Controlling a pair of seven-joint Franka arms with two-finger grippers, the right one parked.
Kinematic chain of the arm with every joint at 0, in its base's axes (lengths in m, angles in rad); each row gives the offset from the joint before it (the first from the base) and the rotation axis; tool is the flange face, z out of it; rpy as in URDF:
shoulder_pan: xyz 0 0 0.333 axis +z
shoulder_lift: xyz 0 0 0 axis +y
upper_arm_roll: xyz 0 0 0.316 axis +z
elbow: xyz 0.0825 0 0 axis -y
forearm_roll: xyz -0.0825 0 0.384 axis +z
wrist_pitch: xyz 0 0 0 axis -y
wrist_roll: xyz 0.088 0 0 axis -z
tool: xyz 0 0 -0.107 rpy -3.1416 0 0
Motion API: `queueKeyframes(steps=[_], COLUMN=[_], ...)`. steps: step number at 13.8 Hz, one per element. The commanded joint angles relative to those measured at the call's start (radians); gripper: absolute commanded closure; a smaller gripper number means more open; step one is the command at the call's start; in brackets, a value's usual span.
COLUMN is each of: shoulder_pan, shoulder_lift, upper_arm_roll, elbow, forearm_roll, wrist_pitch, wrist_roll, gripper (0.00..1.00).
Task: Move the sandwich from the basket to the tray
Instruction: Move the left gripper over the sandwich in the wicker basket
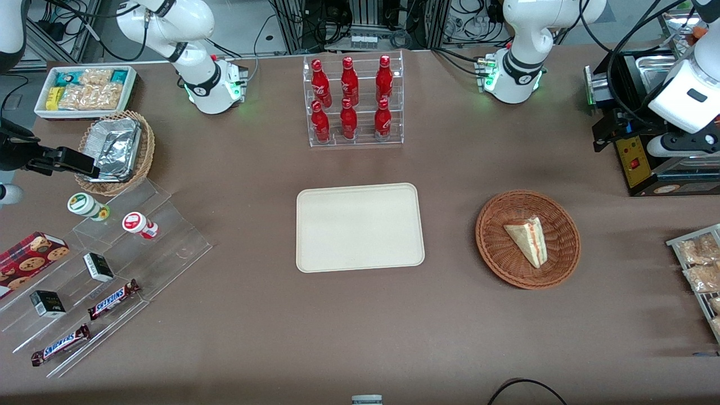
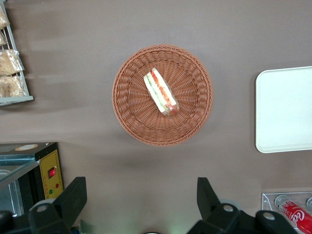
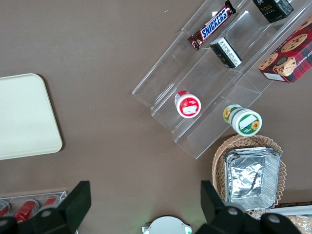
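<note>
The sandwich (image 1: 527,241), a pale bread wedge with red and green filling on its edge, lies in the round reddish-brown wicker basket (image 1: 495,247). The empty cream tray (image 1: 360,228) lies flat on the table beside the basket, toward the parked arm's end. My left gripper (image 1: 669,147) is raised near the black machine, farther from the front camera than the basket. In the left wrist view the gripper (image 2: 140,195) is open and empty, its fingers (image 2: 73,200) wide apart, well above the table and short of the basket (image 2: 126,92), the sandwich (image 2: 161,92) and the tray (image 2: 285,109).
A black machine with a yellow panel (image 1: 635,160) stands close by the gripper. A wire rack of snack packets (image 1: 700,264) is at the working arm's table edge. A clear rack of red bottles (image 1: 351,101) stands farther from the front camera than the tray.
</note>
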Motion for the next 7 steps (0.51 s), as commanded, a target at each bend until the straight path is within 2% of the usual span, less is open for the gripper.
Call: queueKeyframes(steps=[1, 4, 7], shoulder_pan=[0.001, 0.002, 0.003], shoulder_lift=[0.003, 0.03, 0.029], upper_arm_roll=[0.004, 0.007, 0.007], elbow=[0.026, -0.002, -0.122], forearm_roll=[-0.012, -0.012, -0.006], wrist_pitch=[-0.005, -0.001, 0.109], wrist_roll=[0.014, 0.003, -0.03], gripper=[0.0, 0.0, 0.0])
